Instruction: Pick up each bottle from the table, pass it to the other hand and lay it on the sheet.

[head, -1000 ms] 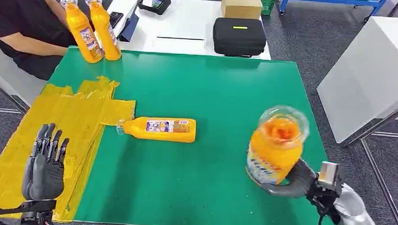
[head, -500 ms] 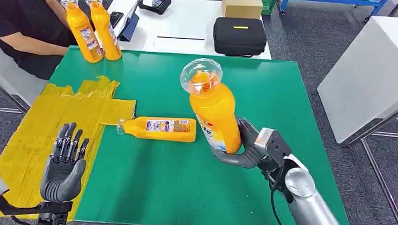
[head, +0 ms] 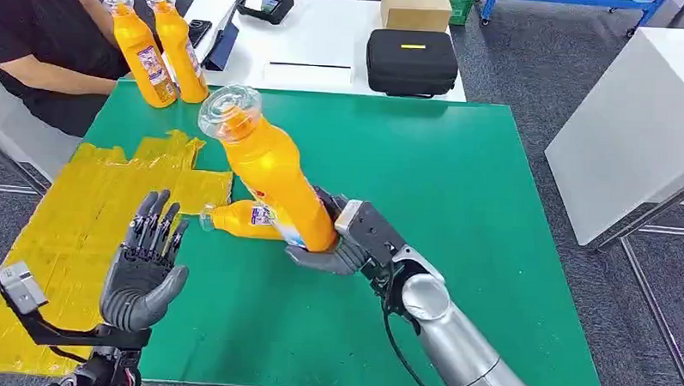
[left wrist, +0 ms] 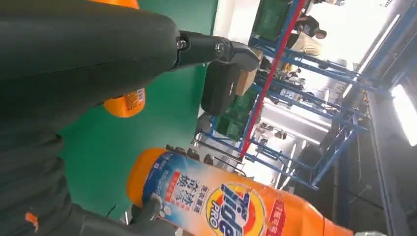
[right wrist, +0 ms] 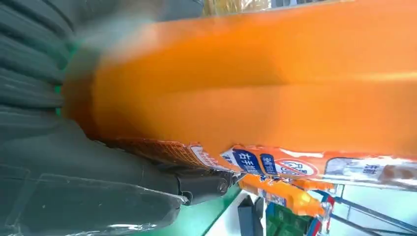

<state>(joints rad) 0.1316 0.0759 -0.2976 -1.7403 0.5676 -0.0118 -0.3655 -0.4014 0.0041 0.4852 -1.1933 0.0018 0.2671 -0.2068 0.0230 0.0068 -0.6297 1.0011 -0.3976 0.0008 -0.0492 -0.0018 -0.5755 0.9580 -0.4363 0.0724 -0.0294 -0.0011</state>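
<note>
My right hand (head: 332, 244) grips the base of an orange bottle (head: 270, 173) with a clear cap, held above the table and tilted with its cap toward the far left. In the right wrist view the held bottle (right wrist: 255, 83) spans the picture. My left hand (head: 143, 268) is raised with fingers spread, open, a short way left of the bottle; the left wrist view shows the held bottle (left wrist: 221, 201) close by. A second orange bottle (head: 243, 220) lies on its side on the green mat (head: 425, 179), partly hidden behind the held one. The yellow sheet (head: 72, 209) covers the table's left side.
Two more orange bottles (head: 159, 49) stand at the far left corner of the mat, beside a person in black (head: 35, 36). Behind the mat a white table carries a black case (head: 410, 62) and a cardboard box (head: 415, 8). A white table (head: 642, 118) stands to the right.
My right hand has carried the bottle from the mat's right front leftward to above the lying bottle, tilting it left. My left hand has risen and moved right toward it.
</note>
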